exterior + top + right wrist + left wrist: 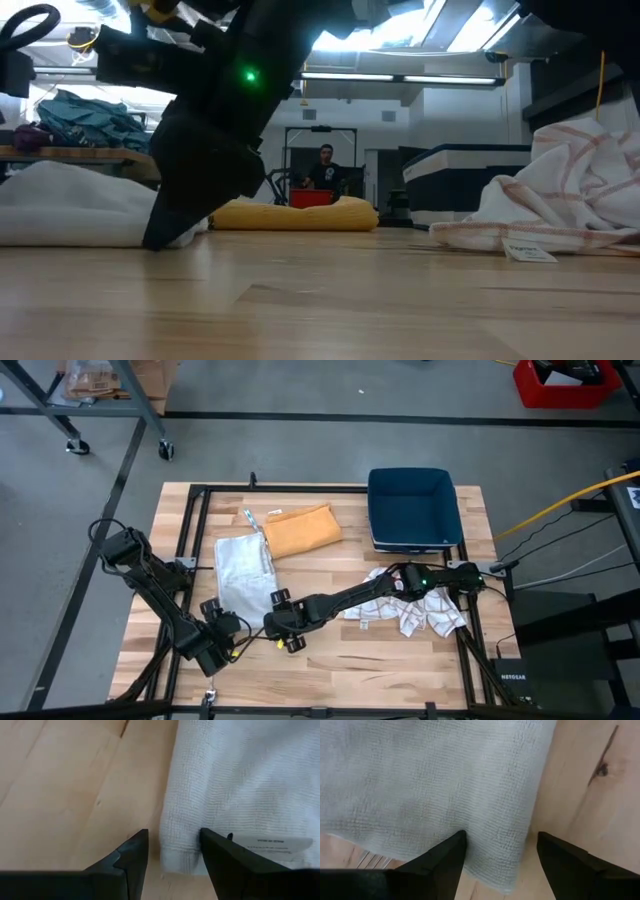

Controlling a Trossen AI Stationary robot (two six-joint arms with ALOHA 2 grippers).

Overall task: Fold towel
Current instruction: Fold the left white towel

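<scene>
Grey-white towel (245, 573) lies flat on the left half of the bench (330, 655), long axis running front to back, looking already folded to a narrow rectangle. My left pincer (226, 622) sits low at its near edge; left wrist view shows my two fingers (440, 865) spread apart, straddling the towel's corner (507, 870) with the cloth lying between them, nothing clamped. My right pincer (283, 622) reaches across from the right side to the same near edge, just beside the left one. Right wrist view: jaws apart, a hemmed corner of the towel (180, 855) between the tips, a white label (272, 842) showing on the cloth nearby; no grip visible.

Other items: orange cloth (300, 530) folded, just behind the towel; dark blue bin (412, 508) at back right; crumpled white cloth with red stripes (420, 610) at right. Low view: a person (324, 170) in the room beyond the bench.
</scene>
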